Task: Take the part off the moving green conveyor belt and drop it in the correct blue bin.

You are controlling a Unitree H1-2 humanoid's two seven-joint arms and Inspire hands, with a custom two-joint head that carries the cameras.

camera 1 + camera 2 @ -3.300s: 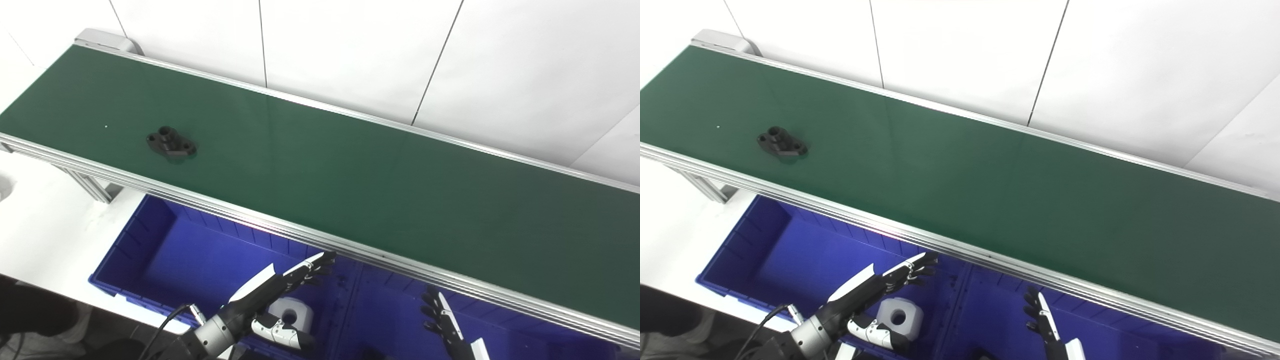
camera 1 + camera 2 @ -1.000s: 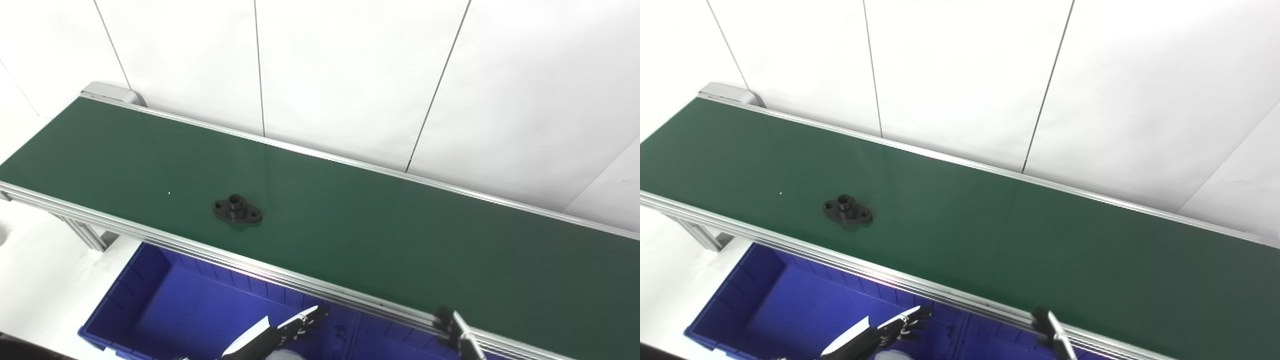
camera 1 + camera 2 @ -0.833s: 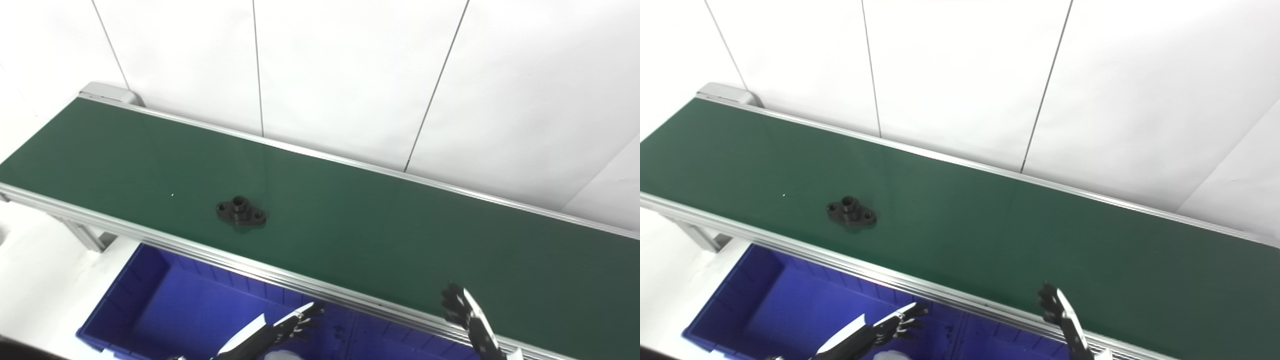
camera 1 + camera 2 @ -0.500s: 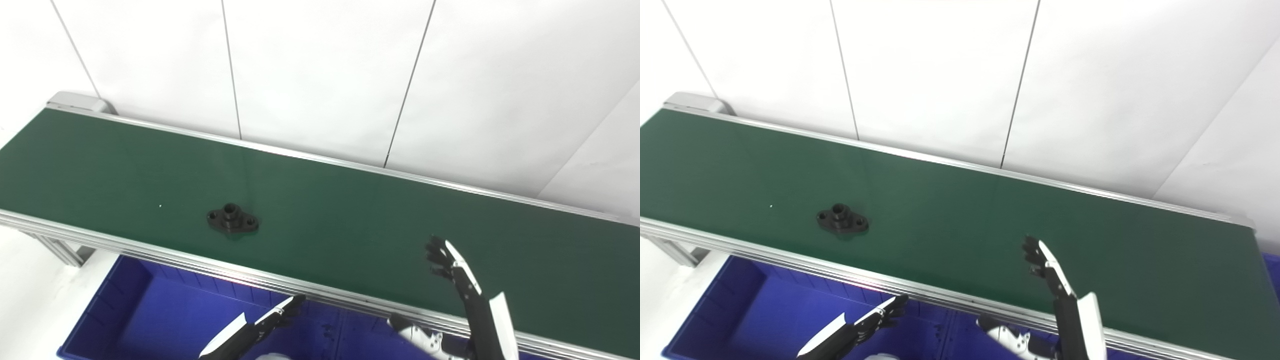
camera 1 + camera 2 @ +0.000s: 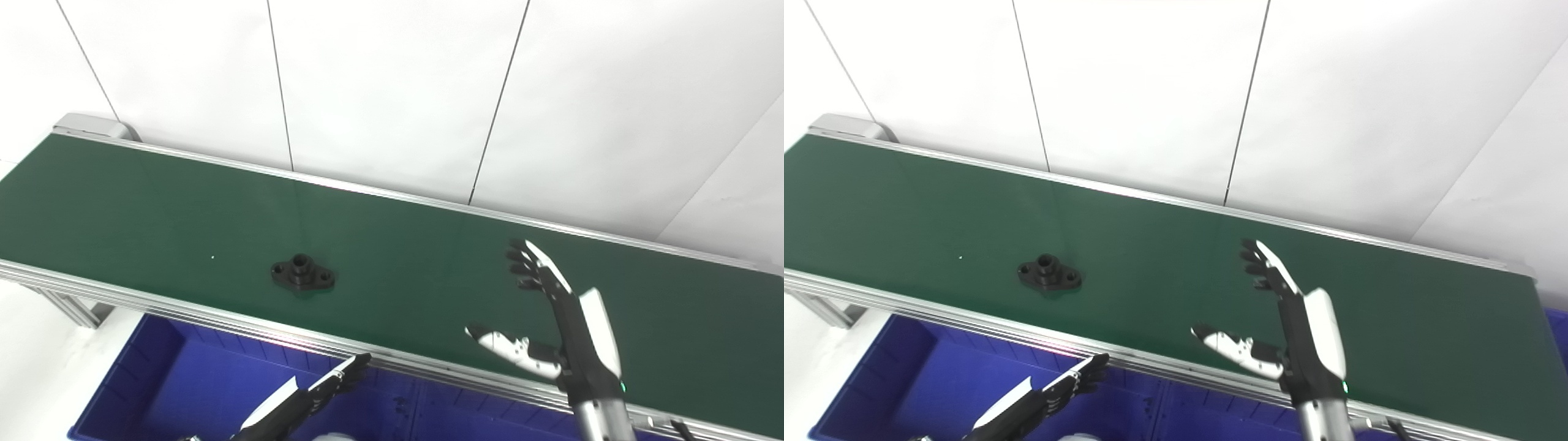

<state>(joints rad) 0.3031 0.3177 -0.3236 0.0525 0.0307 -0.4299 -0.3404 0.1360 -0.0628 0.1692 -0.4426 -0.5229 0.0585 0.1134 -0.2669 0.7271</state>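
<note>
A black flanged part with a raised hub and two bolt holes lies on the green conveyor belt, left of centre near the front rail. My right hand is open above the belt, fingers up and thumb spread to the left, well to the right of the part. My left hand is open and empty, low over the blue bin below the belt's front rail. The part also shows in the right eye view.
The belt runs from the far left to the right edge, framed by aluminium rails. A white panelled wall stands behind it. A divider splits the blue bin under the rail. A white object peeks at the bottom edge.
My right hand has risen from below the rail to above the belt and spread its thumb. The part has ridden the belt to the right. The camera has tilted up.
</note>
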